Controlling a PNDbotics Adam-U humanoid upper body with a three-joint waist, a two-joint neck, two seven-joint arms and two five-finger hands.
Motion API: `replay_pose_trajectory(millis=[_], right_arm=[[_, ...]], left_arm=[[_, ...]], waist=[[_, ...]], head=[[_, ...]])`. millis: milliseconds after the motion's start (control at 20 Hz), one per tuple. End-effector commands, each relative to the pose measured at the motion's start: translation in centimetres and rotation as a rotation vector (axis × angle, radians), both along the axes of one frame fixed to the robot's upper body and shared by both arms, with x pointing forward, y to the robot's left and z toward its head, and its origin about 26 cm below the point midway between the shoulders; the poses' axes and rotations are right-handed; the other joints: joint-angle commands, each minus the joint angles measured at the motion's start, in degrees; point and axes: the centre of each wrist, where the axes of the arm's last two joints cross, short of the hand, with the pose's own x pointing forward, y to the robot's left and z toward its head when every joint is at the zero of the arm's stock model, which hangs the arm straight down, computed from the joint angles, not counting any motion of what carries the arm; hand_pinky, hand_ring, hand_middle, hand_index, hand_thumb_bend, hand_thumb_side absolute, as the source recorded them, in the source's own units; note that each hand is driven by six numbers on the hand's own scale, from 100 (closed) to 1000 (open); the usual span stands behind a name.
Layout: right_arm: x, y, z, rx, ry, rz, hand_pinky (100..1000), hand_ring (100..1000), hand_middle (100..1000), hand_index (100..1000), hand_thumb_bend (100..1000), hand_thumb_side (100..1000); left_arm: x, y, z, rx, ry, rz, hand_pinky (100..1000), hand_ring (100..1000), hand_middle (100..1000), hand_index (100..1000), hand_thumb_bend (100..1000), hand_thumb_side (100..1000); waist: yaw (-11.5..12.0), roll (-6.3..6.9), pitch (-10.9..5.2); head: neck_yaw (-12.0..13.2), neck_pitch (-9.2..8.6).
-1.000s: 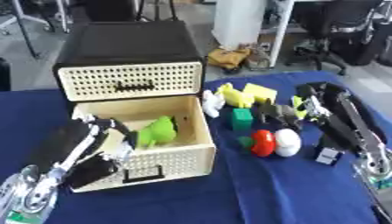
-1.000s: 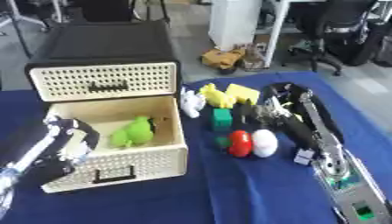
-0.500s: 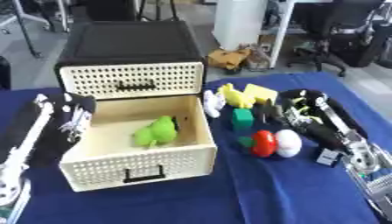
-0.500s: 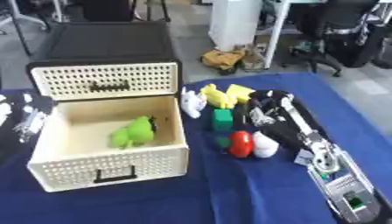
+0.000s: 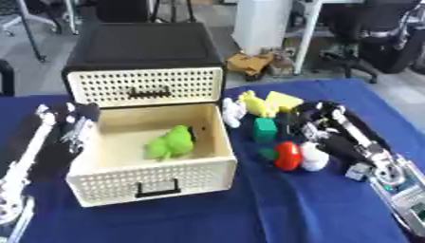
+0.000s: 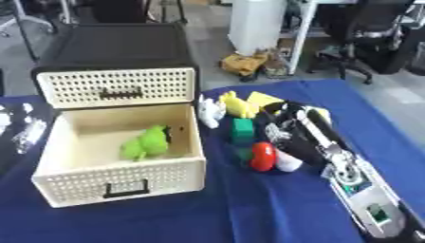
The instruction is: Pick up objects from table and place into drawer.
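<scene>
Objects for the drawer sit in a tight cluster just left of the right hand (image 5: 309,124), whose fingers (image 5: 300,129) reach among them; whether they curl on anything I cannot tell. Nearest to them are a green plastic block (image 5: 264,129), upright, and a glossy red rounded toy (image 5: 287,155) touching a white egg-shaped piece (image 5: 313,158); yellow plastic shapes (image 5: 270,103) lie farther off. The right hand is the nearer one, so the carry would run left. The open cream perforated plastic drawer (image 5: 150,178) already holds a soft-looking green toy (image 5: 170,143). The left hand (image 5: 76,129) rests at the drawer's left wall, its fingers unclear. Blue cloth covers the desk (image 5: 274,209).
</scene>
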Motion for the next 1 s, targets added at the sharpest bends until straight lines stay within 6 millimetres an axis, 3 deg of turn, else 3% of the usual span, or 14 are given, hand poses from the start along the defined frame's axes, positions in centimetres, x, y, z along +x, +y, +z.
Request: replay_pose_trajectory(millis=[50,500,800,1000], right_arm=[[1.0,0.0,-0.4,-0.114,0.026,0.047,577,739,804,854,100,803],[2.5,-0.2,-0.9,-0.267,0.102,0.111,700,842,859,875,100,755],[3.1,-1.3,-0.6,-0.331,0.074,0.021,808,916,888,886,100,670],[3.3,-2.0,-1.3,-0.382,0.08,-0.034,804,909,891,890,100,683]], left_arm=[[0.0,0.3,0.6,-0.017,-0.011,0.0,100,100,100,693,234,1000],[0.0,0.3,0.5,-0.018,-0.004,-0.002,100,100,100,694,232,1000],[0.0,0.4,0.4,-0.015,-0.004,0.004,100,100,100,695,230,1000],[0.0,0.4,0.3,-0.012,-0.004,0.005,100,100,100,695,230,1000]], waist=[[-0.01,0.19,-0.73],[0.13,0.47,-0.9],[0.15,0.51,-0.96],[0.16,0.44,-0.99]], head=[[-0.12,0.46],[-0.13,0.64],[-0.05,0.7],[0.0,0.67]])
